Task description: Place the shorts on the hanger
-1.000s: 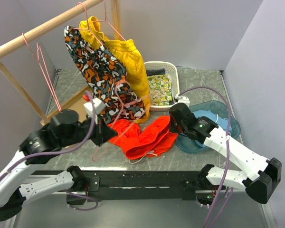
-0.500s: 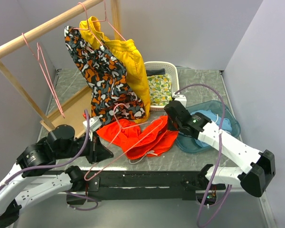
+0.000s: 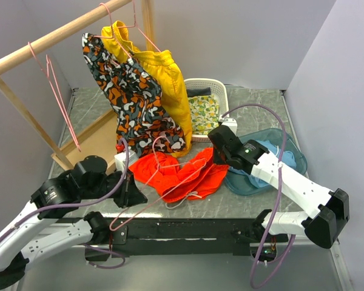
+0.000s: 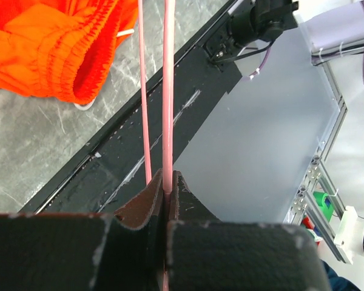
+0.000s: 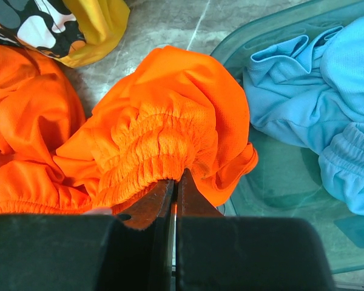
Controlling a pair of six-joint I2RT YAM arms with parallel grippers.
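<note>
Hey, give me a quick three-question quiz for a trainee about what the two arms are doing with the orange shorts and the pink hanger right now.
1. True or false: the left tool is shut on the hanger.
2. The right tool pinches the shorts at: A) a gathered elastic edge, B) the white cord, C) nowhere, it is open.
3. What colour is the garment lying in the tray?
Key: 1 true; 2 A; 3 blue.
</note>
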